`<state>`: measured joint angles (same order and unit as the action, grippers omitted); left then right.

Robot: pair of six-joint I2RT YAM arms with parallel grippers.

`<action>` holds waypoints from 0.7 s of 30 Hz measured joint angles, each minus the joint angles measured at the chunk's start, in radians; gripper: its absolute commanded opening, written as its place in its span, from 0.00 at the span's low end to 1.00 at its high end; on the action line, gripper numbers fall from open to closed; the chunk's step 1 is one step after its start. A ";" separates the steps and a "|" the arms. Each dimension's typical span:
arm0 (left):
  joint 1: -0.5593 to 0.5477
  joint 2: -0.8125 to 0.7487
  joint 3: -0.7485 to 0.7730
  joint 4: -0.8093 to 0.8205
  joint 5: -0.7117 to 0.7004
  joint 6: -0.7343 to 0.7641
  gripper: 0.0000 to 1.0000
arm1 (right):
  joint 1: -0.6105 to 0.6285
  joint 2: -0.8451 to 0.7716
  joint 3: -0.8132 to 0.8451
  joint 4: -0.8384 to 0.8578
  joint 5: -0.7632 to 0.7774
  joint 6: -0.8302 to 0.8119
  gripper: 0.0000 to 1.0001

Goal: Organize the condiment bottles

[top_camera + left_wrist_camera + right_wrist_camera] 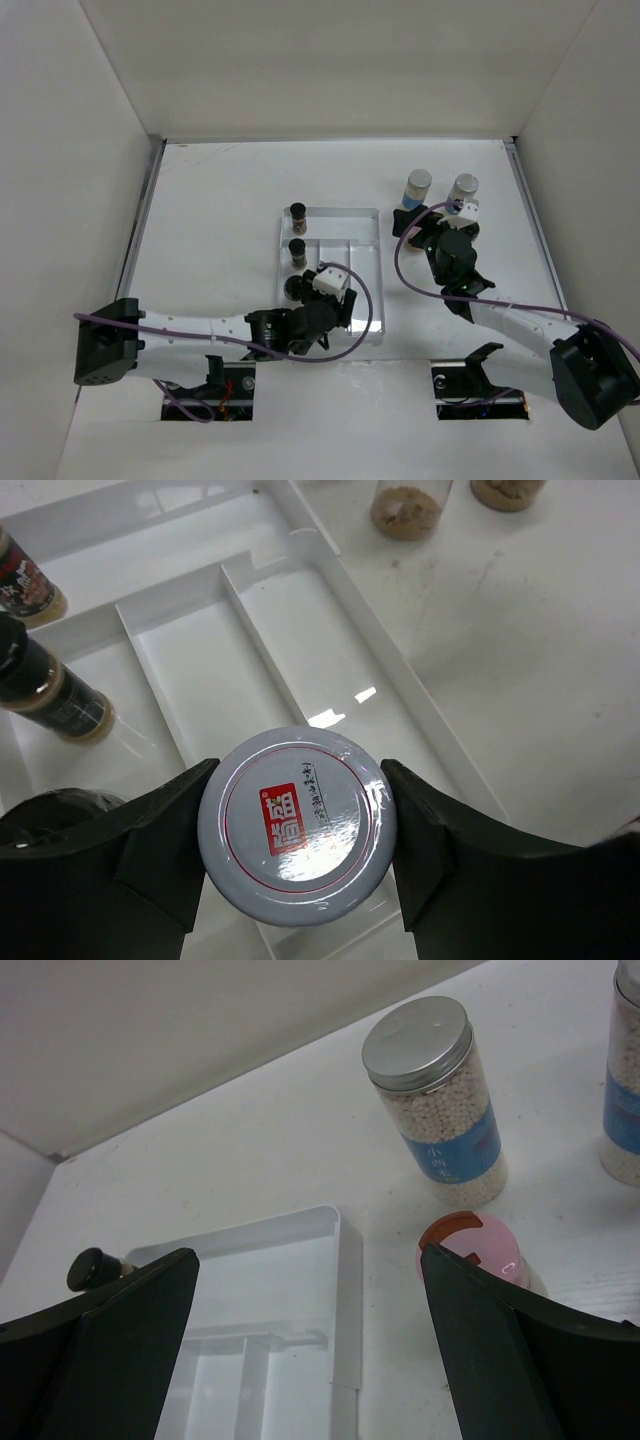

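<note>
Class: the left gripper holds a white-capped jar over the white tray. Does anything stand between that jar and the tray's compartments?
Nothing visible does. The left gripper holds the white-capped jar over bare compartments of the tray; the dark bottles stand off to one side. Straight beneath the jar is hidden.

jar lid (297,825): white, red mark | bottle cap (468,1248): pink | label (455,1145): blue

Three dark bottles (297,248) upright in tray (360,232); white-lidded jar (297,825) over it; two blue-labelled jars (445,1125) (plus pink-capped one (475,1252)) alongside
</note>
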<state>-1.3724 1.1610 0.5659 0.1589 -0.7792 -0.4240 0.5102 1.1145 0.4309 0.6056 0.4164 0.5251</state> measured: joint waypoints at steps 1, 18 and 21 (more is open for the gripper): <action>-0.005 0.016 -0.011 0.022 -0.003 0.001 0.36 | 0.000 -0.001 0.000 0.000 -0.002 0.001 1.00; -0.089 0.182 -0.111 0.228 -0.124 0.005 0.66 | 0.000 -0.013 0.000 0.000 -0.003 0.003 1.00; -0.101 0.182 -0.112 0.270 -0.166 0.007 0.75 | 0.000 -0.016 0.000 0.000 -0.003 0.003 0.94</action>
<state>-1.4734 1.3426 0.4538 0.4290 -0.9447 -0.4168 0.5102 1.0988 0.4305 0.6060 0.4129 0.5278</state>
